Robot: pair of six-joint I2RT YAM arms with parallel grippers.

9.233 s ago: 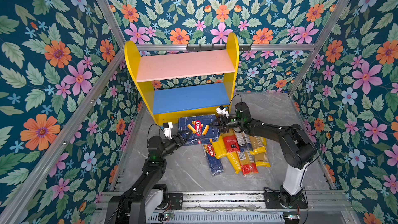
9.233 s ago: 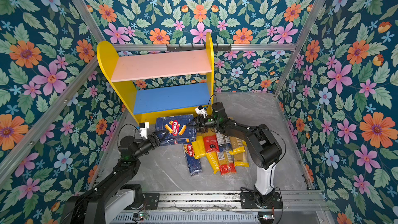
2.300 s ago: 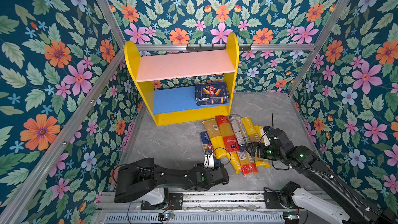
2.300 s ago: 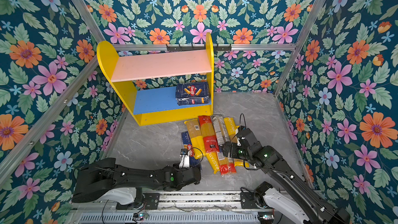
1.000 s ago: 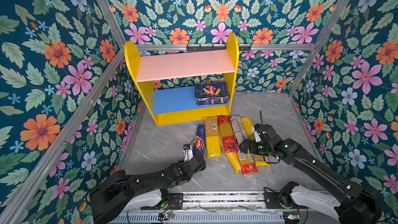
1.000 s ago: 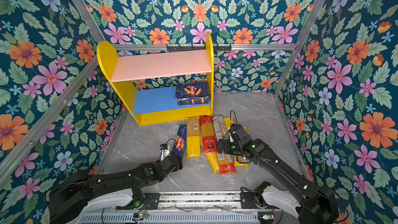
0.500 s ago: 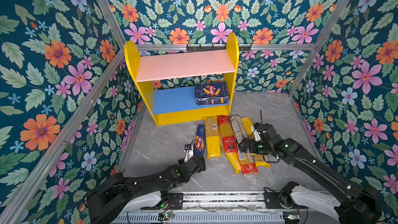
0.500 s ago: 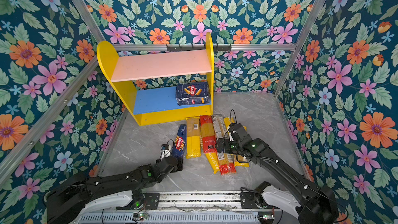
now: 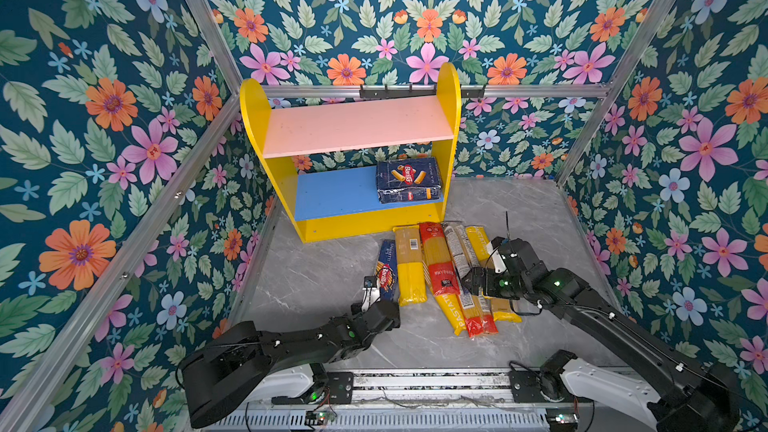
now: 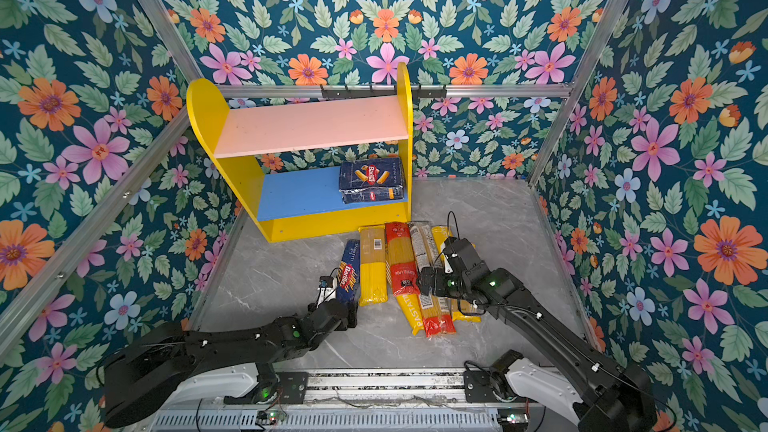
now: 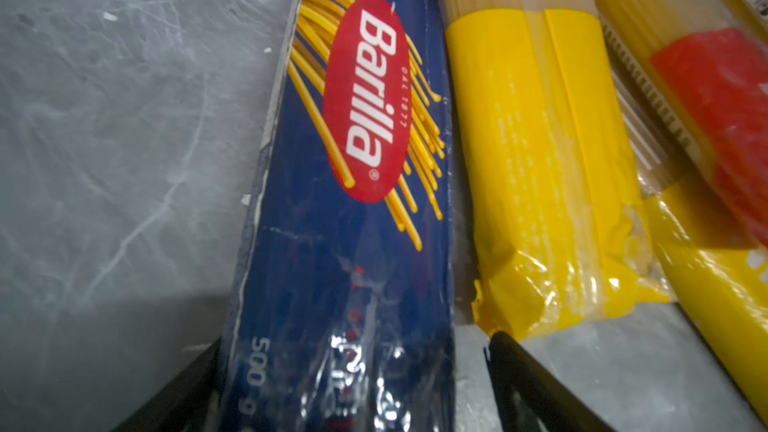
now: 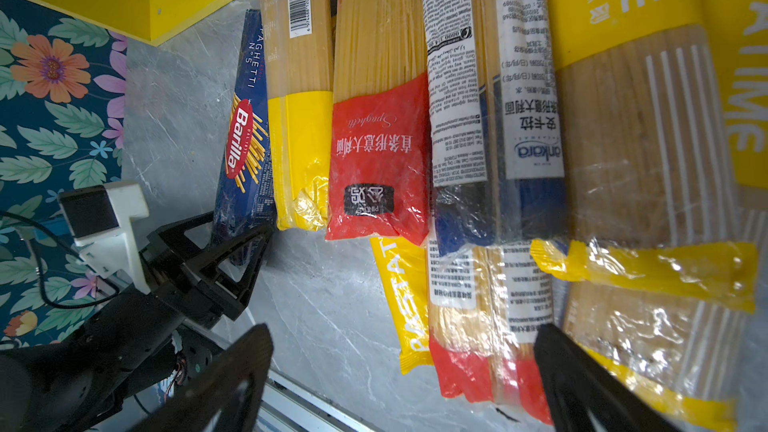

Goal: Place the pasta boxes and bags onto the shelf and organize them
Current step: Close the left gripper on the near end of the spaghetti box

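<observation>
Straddling the near end of the narrow box [image 9: 386, 274] with the left gripper [image 11: 353, 344], jaws wide, nothing clamped. Dark blue, red Barilla oval over yellow strands, flat on the grey floor [image 9: 324, 276] beside the bags [image 9: 436, 251], before the shelf [image 9: 361, 224]. Hovering above those with the right gripper [image 12: 403, 332], spread wide, empty

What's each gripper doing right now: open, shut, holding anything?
Left gripper: open, jaws straddling the near end of the narrow Barilla box, not clamped.
Right gripper: open, empty, above the spaghetti bags.
</observation>
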